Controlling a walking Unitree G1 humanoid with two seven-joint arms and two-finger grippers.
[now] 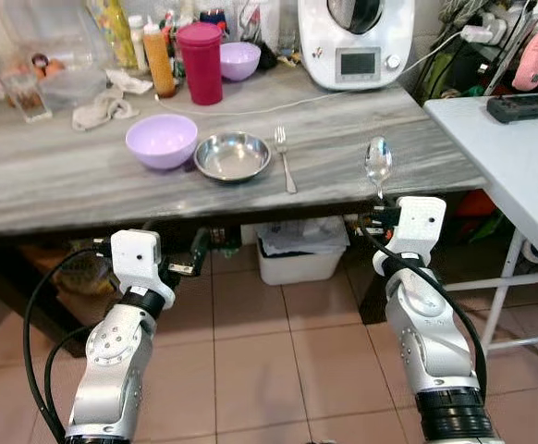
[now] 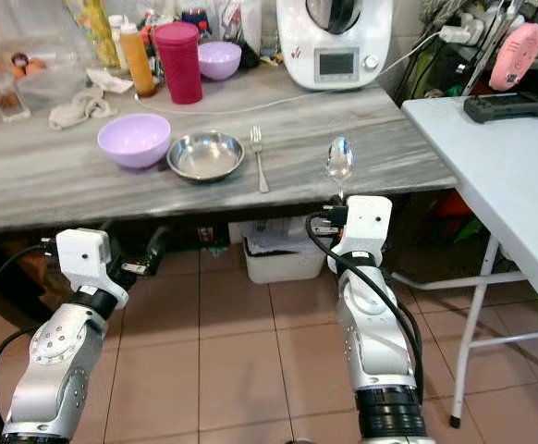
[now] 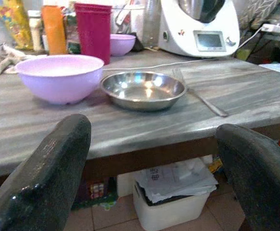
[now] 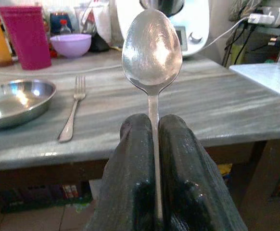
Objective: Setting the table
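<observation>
My right gripper (image 1: 380,205) is shut on a metal spoon (image 1: 378,164), held upright at the table's near edge, right of the fork (image 1: 285,159). The wrist view has the spoon's handle (image 4: 153,139) pinched between both black fingers (image 4: 130,168). A steel bowl (image 1: 232,155) sits left of the fork, and a lilac bowl (image 1: 162,140) sits left of that, all on the grey marble table (image 1: 84,185). My left gripper (image 1: 195,254) hangs open in front of the table's edge, its fingers (image 3: 53,168) wide apart and holding nothing.
At the back stand a red tumbler (image 1: 201,62), a second lilac bowl (image 1: 239,60), an orange bottle (image 1: 159,60), a cloth (image 1: 107,106) and a white kitchen machine (image 1: 356,42). A white folding table (image 1: 519,157) stands on the right. A bin (image 1: 299,254) sits under the table.
</observation>
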